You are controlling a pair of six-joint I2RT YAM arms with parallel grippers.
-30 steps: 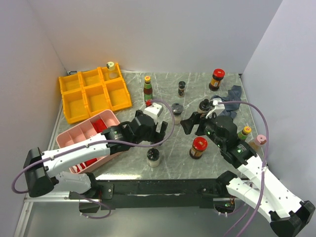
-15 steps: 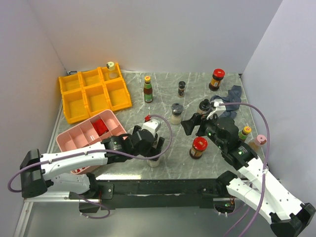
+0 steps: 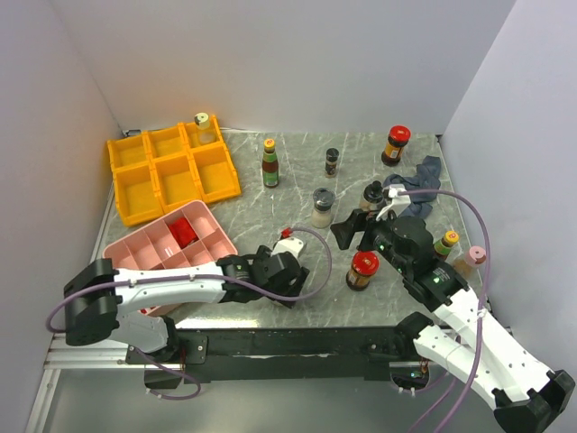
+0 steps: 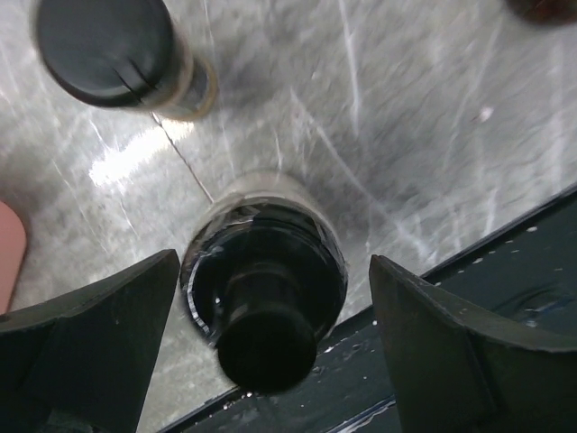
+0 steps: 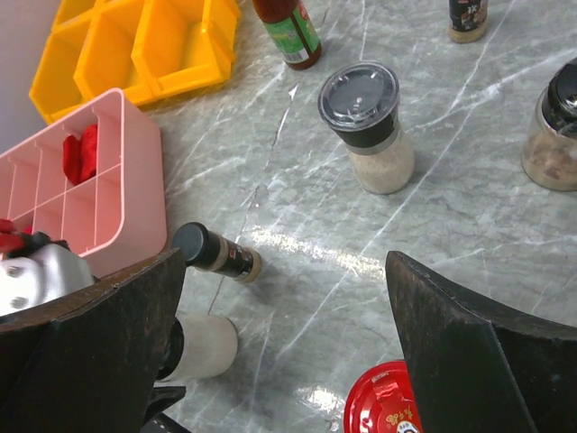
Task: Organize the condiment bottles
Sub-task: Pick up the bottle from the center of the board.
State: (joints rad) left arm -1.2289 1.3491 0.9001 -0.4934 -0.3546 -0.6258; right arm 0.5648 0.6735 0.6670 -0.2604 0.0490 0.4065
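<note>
Item: pale black-capped shaker [image 4: 261,271], lower centre of my left wrist view by the counter [image 4: 406,135] edge, sits between the spread, untouching left end effector [image 4: 272,298]; I judge it light, rigid and slick-sided, best pinched mid-body below the cap; right end effector [image 5: 287,262] released, empty.

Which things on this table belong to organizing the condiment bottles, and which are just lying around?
Job: far red-lidded jar; near red-lidded jar; green-labelled bottle; small spice jar; pale shaker; black-capped jar; yellow-capped bottle; pink-capped bottle; black-topped jar at the near edge; bottle in the yellow bins.
Lying about: blue-grey cloth; red blocks in the pink tray.
</note>
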